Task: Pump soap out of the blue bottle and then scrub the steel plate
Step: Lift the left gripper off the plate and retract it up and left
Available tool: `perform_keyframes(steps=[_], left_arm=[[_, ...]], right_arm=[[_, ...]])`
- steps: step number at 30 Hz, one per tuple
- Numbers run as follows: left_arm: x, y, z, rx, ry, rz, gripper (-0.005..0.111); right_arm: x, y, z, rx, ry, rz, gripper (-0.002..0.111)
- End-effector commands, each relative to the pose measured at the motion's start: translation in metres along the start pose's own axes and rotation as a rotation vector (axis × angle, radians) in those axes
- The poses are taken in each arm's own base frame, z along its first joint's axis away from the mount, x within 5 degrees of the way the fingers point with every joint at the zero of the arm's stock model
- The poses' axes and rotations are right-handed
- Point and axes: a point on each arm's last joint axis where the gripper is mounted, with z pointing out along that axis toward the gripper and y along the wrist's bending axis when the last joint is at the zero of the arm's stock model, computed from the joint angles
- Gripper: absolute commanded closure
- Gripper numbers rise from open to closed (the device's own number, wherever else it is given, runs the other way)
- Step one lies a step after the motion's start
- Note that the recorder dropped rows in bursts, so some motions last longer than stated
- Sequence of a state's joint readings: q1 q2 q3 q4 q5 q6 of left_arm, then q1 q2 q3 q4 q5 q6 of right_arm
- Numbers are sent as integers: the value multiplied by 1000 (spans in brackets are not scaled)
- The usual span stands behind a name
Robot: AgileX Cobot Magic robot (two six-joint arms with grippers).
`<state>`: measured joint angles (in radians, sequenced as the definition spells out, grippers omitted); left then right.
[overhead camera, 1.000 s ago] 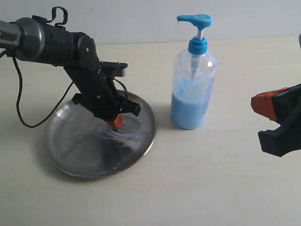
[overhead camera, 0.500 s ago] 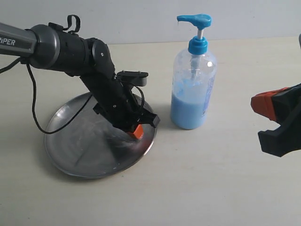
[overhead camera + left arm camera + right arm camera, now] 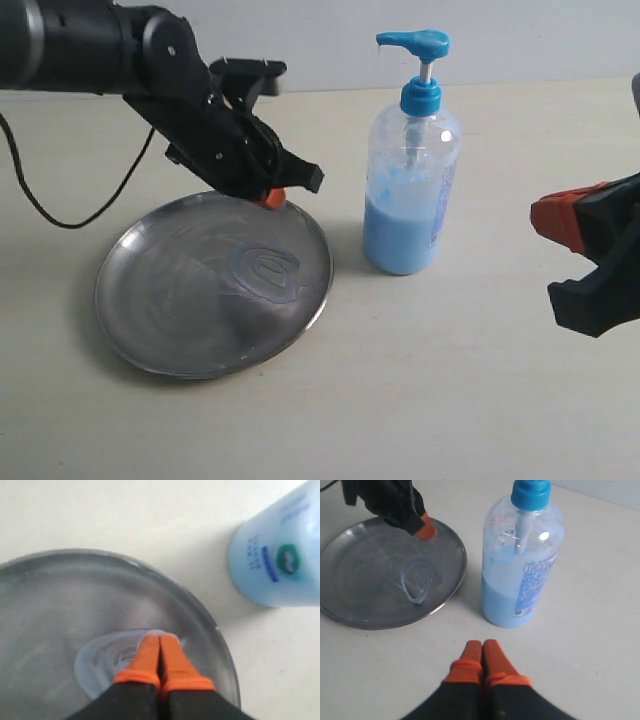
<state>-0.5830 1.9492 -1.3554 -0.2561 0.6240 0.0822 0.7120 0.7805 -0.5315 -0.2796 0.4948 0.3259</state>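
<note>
Left end effector (image 3: 270,197): tips pressed together, empty, above far rim of steel plate (image 3: 150,300) on desk (image 3: 450,400). Soap smear (image 3: 268,272) lies just below-forward. Left arm nearer; right end effector (image 3: 481,655) also closed, well apart.

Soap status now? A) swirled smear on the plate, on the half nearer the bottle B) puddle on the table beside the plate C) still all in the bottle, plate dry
A: the soap shows as a pale blue swirl on the steel plate, in the half nearer the blue bottle.
</note>
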Motion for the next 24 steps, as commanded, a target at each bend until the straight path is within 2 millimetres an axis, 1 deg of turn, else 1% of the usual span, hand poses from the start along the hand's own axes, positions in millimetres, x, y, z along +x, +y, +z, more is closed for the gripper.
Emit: perform_keyframes(steps=[1,2,3,4,5,6,7,8,9,13,16,24], left_arm=[[-3,-5,-45,-3,-94,16,107],[-3,-6,-54,-1,-114,19,107],[0,-8,-69,1,-138,22,107],[3,-9,-76,3,-149,23,107],[9,-10,-88,5,-165,23,107],[13,-10,-93,6,-170,22,107],[22,-11,-104,8,-181,14,107],[27,-10,-106,7,-179,14,107],[36,-11,-117,9,-192,16,107],[67,-11,-146,14,-235,22,107],[87,-13,-173,23,-301,31,107],[121,-16,-221,35,-458,75,107]], right_arm=[[0,-2,0,14,-23,-49,108],[2,-1,1,13,-26,-55,108],[4,-1,2,13,-25,-62,108],[4,-1,2,12,-27,-62,108],[4,-2,2,16,-28,-69,108],[4,-2,2,20,-26,-75,108],[4,-2,2,24,-25,-81,108],[5,-3,2,25,-24,-83,108],[5,-3,3,24,-30,-88,108],[5,-3,1,26,-37,-90,108],[5,-3,-1,25,-46,-89,108],[4,-5,-12,29,-98,-89,108]])
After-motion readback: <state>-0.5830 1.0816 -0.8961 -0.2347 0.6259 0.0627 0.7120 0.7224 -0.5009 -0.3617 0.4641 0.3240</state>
